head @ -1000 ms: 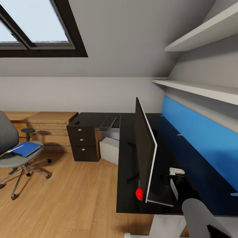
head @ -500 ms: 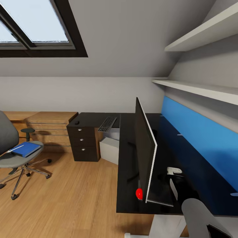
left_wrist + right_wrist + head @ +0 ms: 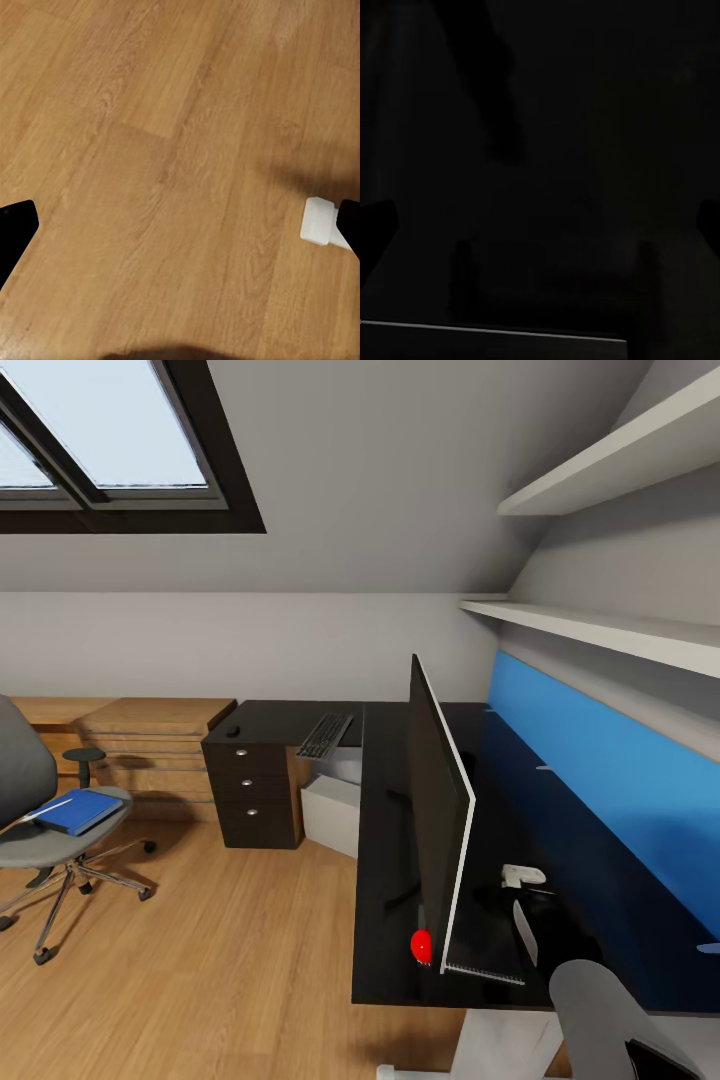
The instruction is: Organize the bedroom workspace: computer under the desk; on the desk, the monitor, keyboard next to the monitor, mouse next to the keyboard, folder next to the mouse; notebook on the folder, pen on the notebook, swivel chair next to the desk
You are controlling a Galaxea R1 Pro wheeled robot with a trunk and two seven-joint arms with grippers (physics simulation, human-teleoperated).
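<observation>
- The room is an attic bedroom: a sloped grey ceiling, a dark-framed skylight (image 3: 100, 445) at the upper left of the head view, and white shelves (image 3: 610, 630) along the right wall.
- A warm wood-plank floor (image 3: 230, 960) fills the lower left of the head view; the left wrist view looks down on the same planks.
- The desk (image 3: 385, 880) is glossy black and L-shaped, running from centre frame to the lower right, with a blue upright panel (image 3: 610, 790) behind it.
- No brand, label or writing can be read anywhere; the small red thing at the monitor's lower corner is a ball-like object on the desk.
- The monitor (image 3: 435, 830) stands on the desk, seen nearly edge-on.
- The keyboard (image 3: 325, 735) lies on the far wing of the desk, its near end overhanging the edge; the mouse (image 3: 233, 731) sits well apart from it, above the black drawer unit (image 3: 250, 795).
- The computer (image 3: 332, 815) stands on the floor under the desk, just beside the drawers.
- The swivel chair (image 3: 45, 830) is at the left edge, well away from the desk, with the folder (image 3: 78, 811) on its seat.
- A light-wood drawer chest (image 3: 150, 750) stands against the far wall.
- The left gripper (image 3: 180, 225) has its dark fingertips (image 3: 15, 229) spread wide over bare floor.
- The right gripper (image 3: 522, 876) hangs behind the monitor over the desk; I cannot tell its spread, as its wrist view is nearly black.
</observation>
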